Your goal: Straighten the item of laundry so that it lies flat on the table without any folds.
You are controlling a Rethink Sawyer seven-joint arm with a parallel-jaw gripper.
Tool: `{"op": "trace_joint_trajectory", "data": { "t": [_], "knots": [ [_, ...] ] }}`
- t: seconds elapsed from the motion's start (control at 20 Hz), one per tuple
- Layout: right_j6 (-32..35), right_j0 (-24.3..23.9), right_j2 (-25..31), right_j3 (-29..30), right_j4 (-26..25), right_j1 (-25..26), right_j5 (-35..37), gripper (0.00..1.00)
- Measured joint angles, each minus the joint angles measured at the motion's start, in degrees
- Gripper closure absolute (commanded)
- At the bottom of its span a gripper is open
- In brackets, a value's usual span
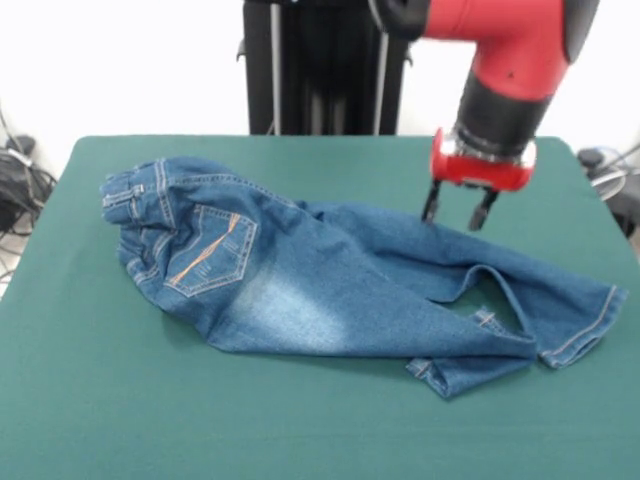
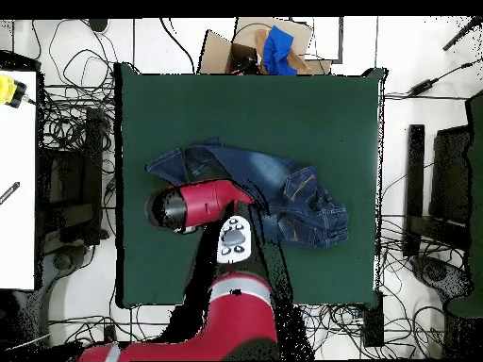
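**A:** Panel one, front view. What step is shown?

**B:** An approach, by my reading. The gripper [image 1: 458, 212] hangs with its two fingers apart and nothing between them, just over the far edge of the jeans [image 1: 300, 275] near the upper leg. Whether the tips already touch the denim cannot be settled from this angle.

**A:** And where does the garment lie?

**B:** Across the middle of the table [image 1: 90, 400], waistband at the picture's left, cuffs at the right. The seat is fairly smooth, with one back pocket [image 1: 210, 250] facing up (orange stitching visible). The legs are not flat: one crosses over the other near the cuffs [image 1: 580, 325], leaving a loop of raised cloth.

**A:** What does the next move call for?

**B:** Probably a pinch on the upper leg's edge or cuff, then a pull outward to uncross the legs. A grip through both layers would drag the whole garment instead.

**A:** Panel two, overhead. Any obstacles?

**B:** The arm [image 2: 203, 205] itself covers part of the jeans. Off the table sit a cardboard box [image 2: 236, 47] holding blue cloth [image 2: 278, 49], and many cables [image 2: 71, 160]; none intrudes on the green surface.
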Motion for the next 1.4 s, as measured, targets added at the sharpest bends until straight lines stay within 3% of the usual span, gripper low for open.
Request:
{"op": "trace_joint_trajectory", "data": {
  "t": [0.45, 0.6, 1.4],
  "knots": [
    [-0.04, -1.76, 0.27, -10.90, 0.44, 9.73, 0.88, 0.00],
    [-0.02, -3.33, 1.98, -13.40, 0.74, 10.38, 6.46, 0.00],
    [-0.04, -6.75, 6.13, -19.80, 0.74, 13.27, 18.20, 0.00]
  ]
}}
